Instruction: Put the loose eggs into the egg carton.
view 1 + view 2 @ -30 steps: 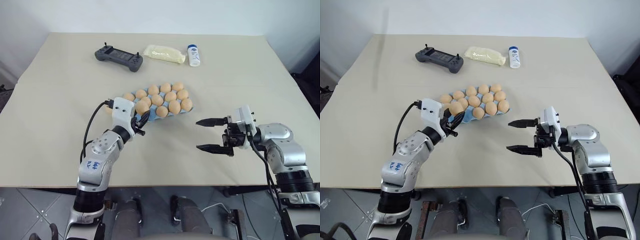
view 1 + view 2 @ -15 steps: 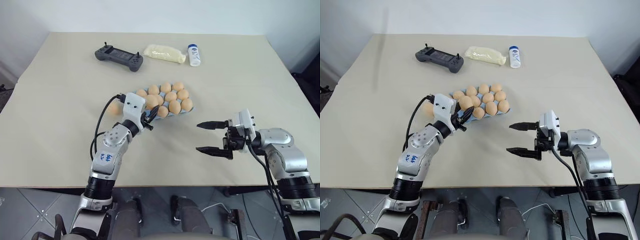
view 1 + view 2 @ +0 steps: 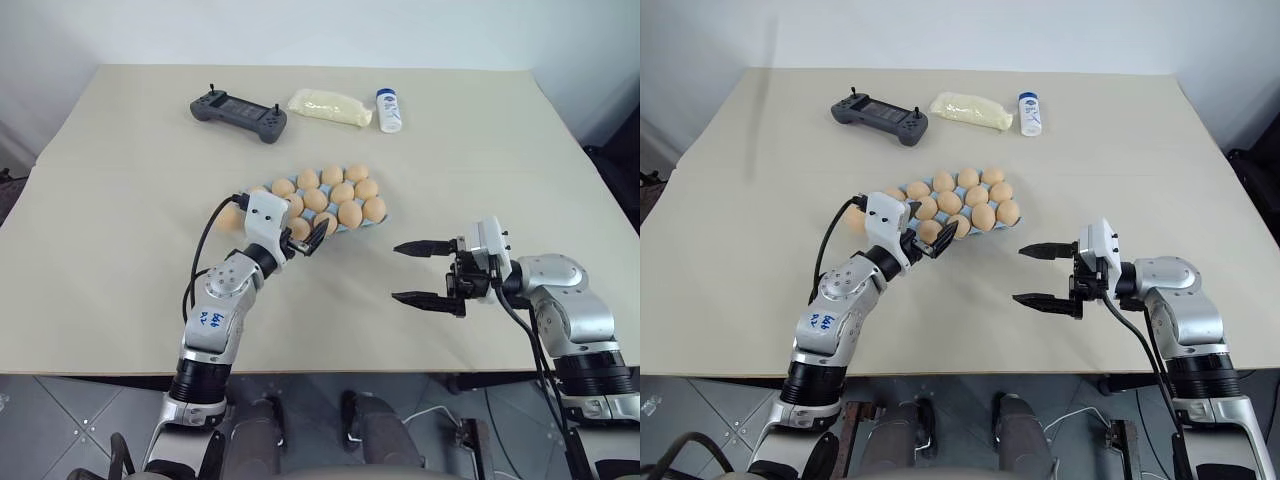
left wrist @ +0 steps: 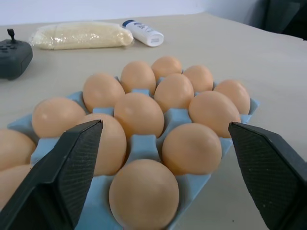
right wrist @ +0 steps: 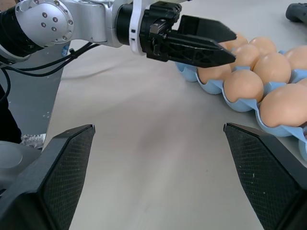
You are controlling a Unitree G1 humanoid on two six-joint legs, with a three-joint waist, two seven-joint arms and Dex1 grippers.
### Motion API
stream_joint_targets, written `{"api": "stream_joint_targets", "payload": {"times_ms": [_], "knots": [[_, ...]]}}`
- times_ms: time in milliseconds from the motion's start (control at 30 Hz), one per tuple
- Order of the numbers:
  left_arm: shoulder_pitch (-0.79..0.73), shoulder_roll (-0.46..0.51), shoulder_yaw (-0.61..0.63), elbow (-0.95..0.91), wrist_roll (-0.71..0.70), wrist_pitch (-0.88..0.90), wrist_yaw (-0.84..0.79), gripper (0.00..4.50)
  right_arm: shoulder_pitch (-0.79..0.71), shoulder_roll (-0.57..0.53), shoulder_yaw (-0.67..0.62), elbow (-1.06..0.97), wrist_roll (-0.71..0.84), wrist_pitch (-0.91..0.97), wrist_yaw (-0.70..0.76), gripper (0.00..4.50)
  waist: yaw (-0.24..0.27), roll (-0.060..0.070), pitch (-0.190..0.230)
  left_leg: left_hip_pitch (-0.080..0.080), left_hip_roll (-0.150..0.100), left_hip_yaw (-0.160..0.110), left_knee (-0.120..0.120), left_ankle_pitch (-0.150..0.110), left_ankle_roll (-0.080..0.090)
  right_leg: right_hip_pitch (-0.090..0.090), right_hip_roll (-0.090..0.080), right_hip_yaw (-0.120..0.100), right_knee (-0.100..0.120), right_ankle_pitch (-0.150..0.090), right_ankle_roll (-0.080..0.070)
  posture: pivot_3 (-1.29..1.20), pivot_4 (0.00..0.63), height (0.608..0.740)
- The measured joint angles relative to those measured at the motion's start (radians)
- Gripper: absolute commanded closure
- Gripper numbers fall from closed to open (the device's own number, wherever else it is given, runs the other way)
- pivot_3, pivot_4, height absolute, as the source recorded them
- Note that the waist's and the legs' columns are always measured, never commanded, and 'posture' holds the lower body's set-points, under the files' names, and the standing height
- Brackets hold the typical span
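Note:
The light blue egg carton (image 4: 142,145) lies mid-table, its cups holding several tan eggs. My left gripper (image 3: 305,233) stands open at the carton's near left corner, its fingers (image 4: 72,163) wide apart on either side of the front eggs. The nearest egg (image 4: 144,194) sits in a front cup between them, touched by neither. One loose egg (image 3: 228,218) rests on the table to the left of the carton, partly behind my left wrist cable. My right gripper (image 3: 420,272) hovers open and empty to the right of the carton, pointing toward it.
At the far side of the table lie a black handheld controller (image 3: 238,112), a clear bag of pale yellow stuff (image 3: 328,107) and a white bottle with a blue cap (image 3: 387,110). Bare tabletop (image 3: 330,310) lies between the grippers and the near edge.
My left gripper carried an egg toward the carton's near left corner, then opened; the egg now sits in a front cup. The right arm has not moved.

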Motion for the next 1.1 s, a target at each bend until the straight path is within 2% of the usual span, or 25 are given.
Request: {"api": "stream_joint_targets", "payload": {"times_ms": [100, 267, 333, 367, 400, 600, 733, 933, 1100], "knots": [[0.035, 0.027, 0.009, -0.073, -0.023, 0.009, -0.024, 0.03, -0.002, 0.000, 0.001, 0.001, -0.001, -0.001, 0.000, 0.00, -0.001, 0.000, 0.000, 0.000, 0.000, 0.000, -0.001, 0.000, 0.000, 0.000, 0.000, 0.000, 0.000, 0.000, 0.000, 0.00, 0.150, 0.740], [0.203, 0.122, 0.055, -0.249, -0.124, 0.049, -0.130, 0.03, -0.007, -0.001, 0.002, 0.010, -0.007, -0.003, 0.002, 0.00, -0.003, 0.000, 0.000, 0.000, 0.003, 0.001, -0.003, 0.000, -0.001, -0.001, 0.000, 0.000, 0.000, 0.000, 0.000, 0.00, 0.150, 0.740], [0.294, 0.173, 0.120, -0.303, -0.187, 0.055, -0.184, 0.03, -0.012, -0.001, 0.004, 0.022, -0.008, -0.004, 0.003, 0.00, -0.004, 0.000, 0.000, 0.000, 0.004, 0.001, -0.003, -0.001, -0.001, -0.002, 0.000, 0.000, 0.000, 0.000, -0.001, 0.00, 0.150, 0.740], [0.332, 0.195, 0.161, -0.316, -0.216, 0.054, -0.207, 0.03, -0.013, 0.000, 0.004, 0.026, -0.008, -0.004, 0.004, 0.00, -0.004, 0.000, 0.000, 0.000, 0.004, 0.001, -0.002, -0.001, -0.002, -0.003, 0.000, 0.000, 0.000, -0.002, -0.005, 0.00, 0.150, 0.740], [0.357, 0.207, 0.199, -0.323, -0.237, 0.051, -0.222, 0.03, -0.013, -0.001, 0.004, 0.031, -0.008, -0.005, 0.005, 0.00, -0.003, 0.000, 0.000, 0.000, 0.004, 0.001, -0.002, -0.001, -0.002, -0.003, 0.000, 0.001, 0.000, -0.007, -0.014, 0.00, 0.150, 0.740], [0.466, 0.286, 0.425, -0.312, -0.329, 0.006, -0.272, 0.03, -0.025, 0.006, 0.007, 0.044, -0.008, -0.020, 0.021, 0.00, -0.004, 0.000, 0.000, -0.001, 0.004, 0.002, -0.002, -0.001, -0.001, -0.002, -0.001, 0.001, -0.004, -0.005, -0.014, 0.00, 0.150, 0.740], [0.511, 0.314, 0.495, -0.272, -0.348, -0.013, -0.290, 0.03, -0.037, 0.021, 0.006, 0.067, -0.004, -0.032, 0.026, 0.00, -0.004, 0.000, 0.000, -0.001, 0.006, 0.003, -0.005, -0.001, -0.001, -0.003, -0.001, 0.002, -0.008, -0.005, -0.014, 0.00, 0.150, 0.740], [0.413, 0.335, 0.501, -0.163, -0.331, -0.047, -0.258, 0.03, -0.066, 0.039, -0.053, 0.095, 0.036, -0.042, 0.003, 0.00, 0.001, 0.000, 0.000, -0.001, 0.006, 0.003, -0.010, -0.001, -0.001, -0.004, -0.001, 0.002, -0.010, -0.005, -0.014, 0.00, 0.150, 0.740], [0.286, 0.339, 0.429, -0.040, -0.278, -0.061, -0.215, 0.03, -0.041, 0.040, -0.102, 0.084, 0.059, -0.023, -0.025, 0.00, -0.001, 0.000, 0.000, 0.000, 0.006, 0.008, -0.013, -0.001, -0.001, -0.005, -0.002, 0.001, -0.010, -0.003, -0.011, 0.00, 0.150, 0.740]]}}
